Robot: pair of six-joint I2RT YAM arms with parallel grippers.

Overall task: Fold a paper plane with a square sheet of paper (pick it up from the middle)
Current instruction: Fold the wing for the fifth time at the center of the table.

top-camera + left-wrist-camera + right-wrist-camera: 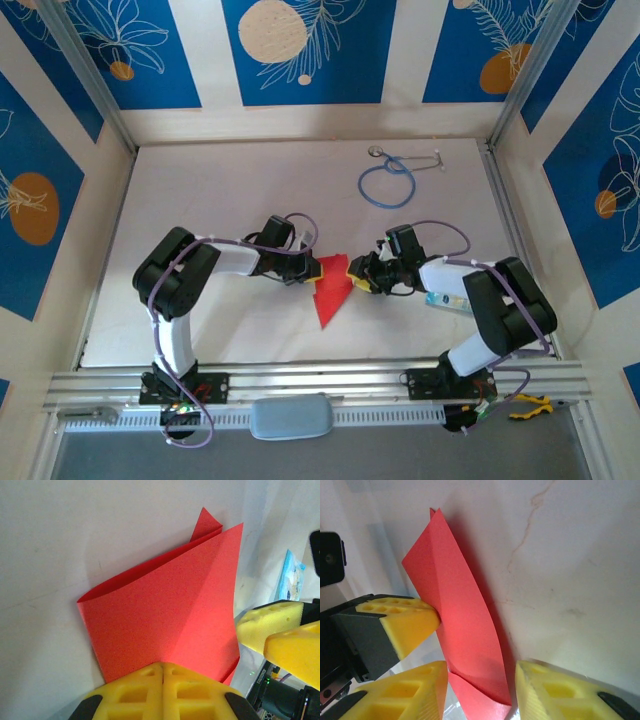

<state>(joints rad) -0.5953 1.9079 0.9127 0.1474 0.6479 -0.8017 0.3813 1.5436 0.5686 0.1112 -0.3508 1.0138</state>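
At the middle of the white table [250, 180], between the two arms, the red sheet of paper [330, 295] is folded into a long, narrow wedge whose point aims at the near edge. From the left wrist it [165, 615] reads as plain matte red, unmarked, doubled over on itself, with a soft rounded fold along its upper left side and a small corner flap poking out at the far tip. From the right wrist it [465, 625] stands on edge off the table, a crease running down its length.

The left gripper [163, 667] has its yellow fingers pressed together on the sheet's left edge, pinching it. The right gripper [480, 680] straddles the opposite edge, jaws parted with the paper between them and a gap on one side.
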